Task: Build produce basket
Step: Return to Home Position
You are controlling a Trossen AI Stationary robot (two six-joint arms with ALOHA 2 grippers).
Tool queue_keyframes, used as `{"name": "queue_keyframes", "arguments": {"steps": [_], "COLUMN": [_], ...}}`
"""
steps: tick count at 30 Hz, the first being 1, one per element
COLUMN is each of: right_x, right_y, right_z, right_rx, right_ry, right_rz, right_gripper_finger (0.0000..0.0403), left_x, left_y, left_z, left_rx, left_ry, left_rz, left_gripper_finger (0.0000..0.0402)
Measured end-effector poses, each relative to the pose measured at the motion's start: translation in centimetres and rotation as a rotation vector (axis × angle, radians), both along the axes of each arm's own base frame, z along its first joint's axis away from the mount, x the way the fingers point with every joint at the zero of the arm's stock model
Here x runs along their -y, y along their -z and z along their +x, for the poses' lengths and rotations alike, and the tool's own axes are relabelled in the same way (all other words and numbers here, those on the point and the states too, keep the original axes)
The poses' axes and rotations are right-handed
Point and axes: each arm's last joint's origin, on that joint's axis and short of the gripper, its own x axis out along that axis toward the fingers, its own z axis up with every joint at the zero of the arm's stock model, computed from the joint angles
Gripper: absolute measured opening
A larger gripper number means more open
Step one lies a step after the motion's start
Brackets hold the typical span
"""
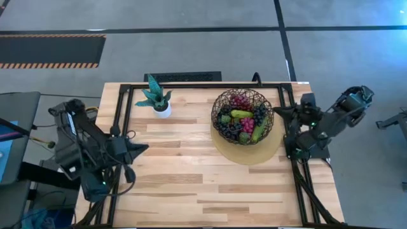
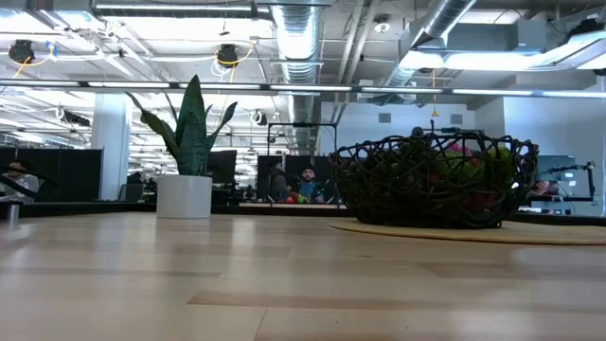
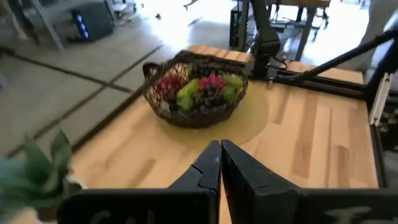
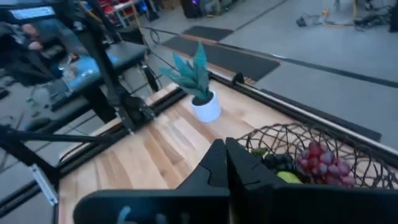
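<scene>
Now both arms sit folded at opposite ends of the desk, and neither touches anything on it. The left pincer is closed, its two dark fingers pressed tip to tip with nothing between them. It hangs above bare wood at its own end.

Straight ahead of the left pincer, well apart from it, stands the basket, a round, dark, open-weave wire bowl. It sits upright on a flat tan round mat that shows out from under its foot.

The right pincer is closed too, fingers together and empty. The basket is near it, just past and below its tips, so its wrist view catches only part of the wire rim. Seen from above, the basket lies between the two pincers, much closer to the right one.

The produce is heaped inside the bowl:
- Purple grapes lie against the rim.
- A green cucumber lies across the middle.
- Magenta grapes sit just beside the cucumber.
- Dark grapes are on the side facing the left pincer.
- A second green piece leans on the side facing the right pincer.

A potted plant in a white pot stands upright on the desk. It is beyond the basket from the right pincer, well apart from the bowl, and off to one side of the left pincer. In the low view, people show in the room behind the desk.
</scene>
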Motion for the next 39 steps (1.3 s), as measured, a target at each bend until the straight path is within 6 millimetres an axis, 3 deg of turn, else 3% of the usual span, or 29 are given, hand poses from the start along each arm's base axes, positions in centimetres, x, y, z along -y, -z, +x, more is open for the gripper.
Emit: {"name": "queue_keyframes", "arguments": {"steps": [10, 20, 25, 30, 36, 39], "right_x": [0.6, 2.0, 1.7, 1.5, 0.8, 0.2], "right_y": [-0.4, -0.7, -0.9, -1.5, -1.6, -1.7], "right_z": [-1.5, -3.4, -3.3, -3.1, -2.3, -1.7], "right_rx": [0.021, 0.08, 0.082, 0.115, 0.107, 0.099], "right_ry": [-0.058, -0.112, -0.135, -0.145, -0.145, -0.151], "right_rz": [-0.044, -0.009, -0.044, -0.056, -0.07, -0.092], "right_gripper_finger": [0.0, 0.0, 0.0001, 0.0001, 0.0001, 0.0001], "left_x": [0.3, -0.4, -1.5, -4.6, -8.8, -10.6], "left_y": [9.6, 14.3, 15.5, 15.6, 13.0, 12.2], "left_z": [-0.1, -0.6, -0.3, 1.4, 4.0, 4.3], "left_rx": [0.107, 0.237, 0.28, 0.223, 0.229, 0.26], "left_ry": [-0.059, 0.02, 0.019, 0.021, 0.276, 0.365], "left_rz": [-0.25, -0.415, -0.42, -0.385, -0.283, -0.268], "left_gripper_finger": [0.0, 0.0, 0.0, 0.0, 0.0, 0.0]}}
